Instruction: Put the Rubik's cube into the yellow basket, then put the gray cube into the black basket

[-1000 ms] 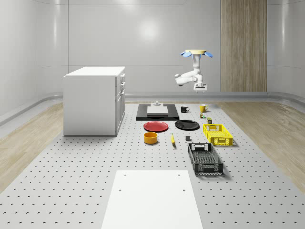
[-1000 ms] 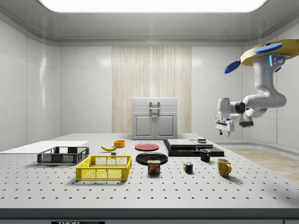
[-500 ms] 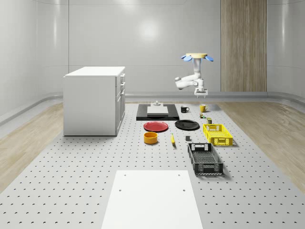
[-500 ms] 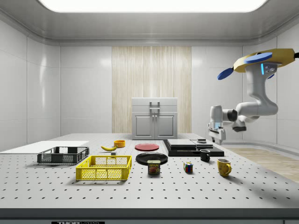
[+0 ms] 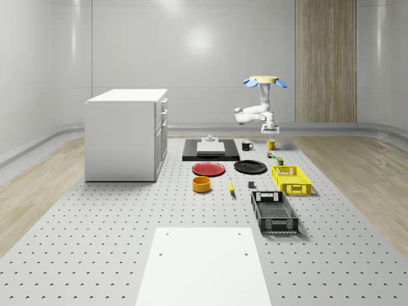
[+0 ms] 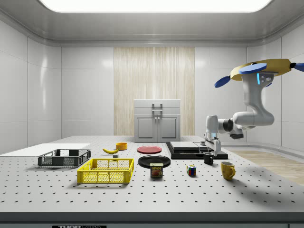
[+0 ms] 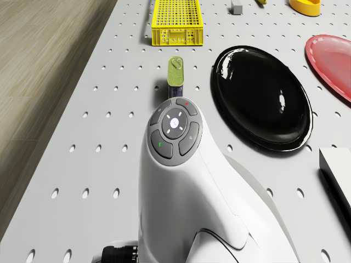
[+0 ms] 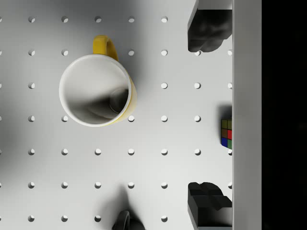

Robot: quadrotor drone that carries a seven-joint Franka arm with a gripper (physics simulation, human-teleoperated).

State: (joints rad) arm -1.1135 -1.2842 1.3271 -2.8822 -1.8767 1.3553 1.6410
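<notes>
White sheet (image 5: 204,264) is closest to the whole-scene camera. Past it sits the black basket (image 5: 278,224), and the gray cube (image 5: 251,185) lies on the surface just beyond that, untouched. Next comes the yellow basket (image 5: 294,189), with nothing in it that I can see.

Further back there's a can (image 6: 156,170), and then the Rubik's cube (image 6: 191,170) sitting on the surface between the can and a yellow mug (image 6: 227,169). So step one isn't done yet, by my read.

The gripper (image 8: 207,117) hangs low over that far end, right by a black mug (image 6: 208,158). Its fingers (image 8: 206,28) are spread apart with nothing in them. The drone (image 6: 259,71) hovers higher up and further toward the side view's right.

Here's what bugs me: in the wrist view the Rubik's cube (image 8: 226,133) sits off to one side, though it shows between the fingers, and the yellow mug (image 8: 96,91) is well off the other way. Drop straight down from here and it probably closes on bare surface, or a finger nudges the cube away (it's small and light-looking, so it'd skate). Both mugs are close enough to get clipped too. Later, a low carry toward the yellow basket could knock the can, since it's roughly on that line.
</notes>
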